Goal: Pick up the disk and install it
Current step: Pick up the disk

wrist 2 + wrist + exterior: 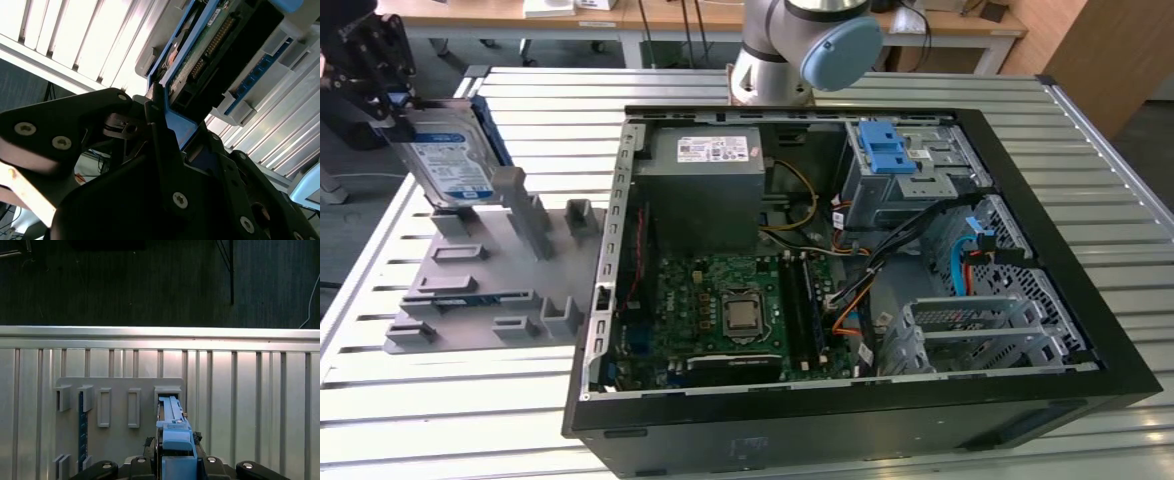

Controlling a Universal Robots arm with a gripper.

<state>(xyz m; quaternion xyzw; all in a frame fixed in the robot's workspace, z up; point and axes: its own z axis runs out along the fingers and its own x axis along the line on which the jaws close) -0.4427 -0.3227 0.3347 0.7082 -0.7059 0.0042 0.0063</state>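
In the exterior view you see the gripper (398, 105) at the upper left clamped on the disk (447, 165), which stands upright over the grey rack (467, 300), left of the open computer case (854, 435). In the second wrist view, at centre, its fingers (162, 150) pinch the disk's blue edge. In the first wrist view the disk (175, 432) sits at bottom centre, at a rack slot.
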